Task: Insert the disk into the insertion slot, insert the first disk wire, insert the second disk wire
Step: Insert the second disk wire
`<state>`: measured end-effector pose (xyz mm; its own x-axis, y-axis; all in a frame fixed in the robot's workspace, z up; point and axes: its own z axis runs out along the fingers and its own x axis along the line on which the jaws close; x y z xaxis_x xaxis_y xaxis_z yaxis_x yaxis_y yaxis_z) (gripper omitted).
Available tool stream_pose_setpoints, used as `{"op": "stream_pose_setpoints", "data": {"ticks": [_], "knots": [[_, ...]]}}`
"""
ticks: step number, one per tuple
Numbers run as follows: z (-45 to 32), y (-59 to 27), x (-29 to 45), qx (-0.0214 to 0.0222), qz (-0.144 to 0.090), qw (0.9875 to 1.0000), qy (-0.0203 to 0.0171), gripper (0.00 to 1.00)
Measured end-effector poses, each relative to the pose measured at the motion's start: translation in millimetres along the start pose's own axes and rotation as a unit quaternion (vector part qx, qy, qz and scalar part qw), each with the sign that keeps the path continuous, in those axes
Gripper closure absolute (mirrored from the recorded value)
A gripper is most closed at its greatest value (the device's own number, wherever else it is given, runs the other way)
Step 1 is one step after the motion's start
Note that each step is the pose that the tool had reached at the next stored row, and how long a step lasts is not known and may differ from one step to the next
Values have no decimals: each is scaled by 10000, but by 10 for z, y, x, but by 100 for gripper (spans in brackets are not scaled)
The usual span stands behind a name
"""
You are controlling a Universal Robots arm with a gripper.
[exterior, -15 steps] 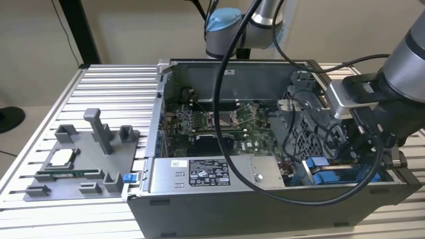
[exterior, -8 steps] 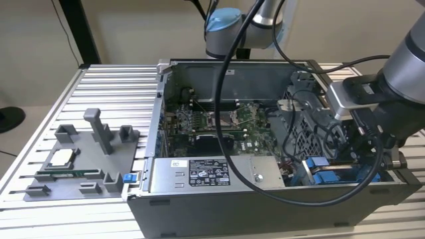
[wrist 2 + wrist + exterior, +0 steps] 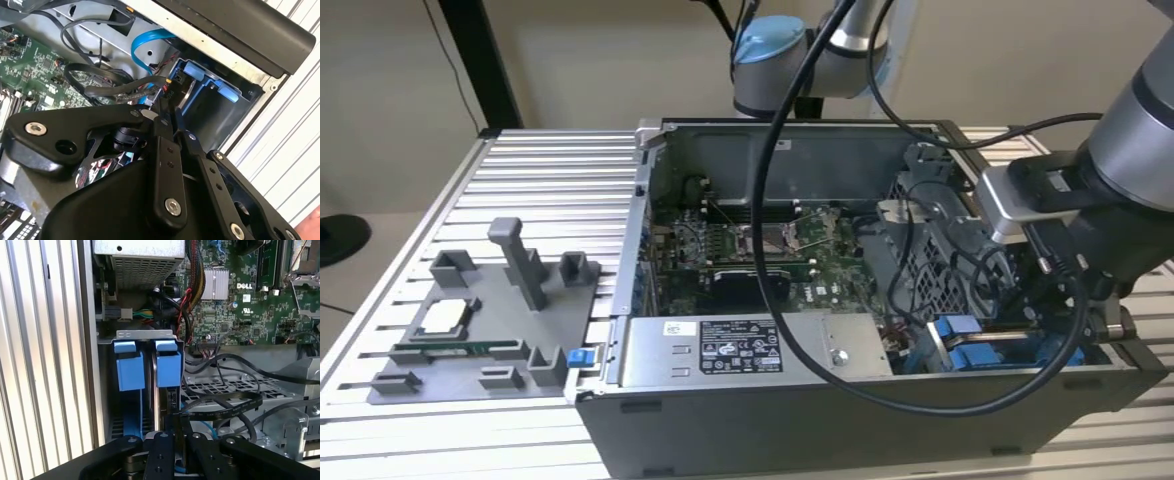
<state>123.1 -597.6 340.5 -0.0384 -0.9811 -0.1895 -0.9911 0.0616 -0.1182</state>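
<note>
Ribbed aluminium table (image 3: 520, 190), slats running lengthwise. Directly on it: open computer case (image 3: 854, 400), and just beside the case, toward the exterior view's left, a grey fixture tray (image 3: 487, 340) with upright posts. Both resting flat on the slats, near each other.

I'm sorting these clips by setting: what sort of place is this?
Probably a robotics lab or test bench for computer assembly, not a home or office. An open computer case lies on a ribbed aluminium table, beside a grey fixture plate holding parts, and a robot arm reaches into the case.
</note>
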Motion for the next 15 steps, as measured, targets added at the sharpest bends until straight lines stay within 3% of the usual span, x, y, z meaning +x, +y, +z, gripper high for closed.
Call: {"op": "stream_pose_setpoints", "data": {"ticks": [10,15], "knots": [[22,3,4,0,2,10000,-11,100],[-18,-2,-3,-2,3,10000,-12,100]]}}
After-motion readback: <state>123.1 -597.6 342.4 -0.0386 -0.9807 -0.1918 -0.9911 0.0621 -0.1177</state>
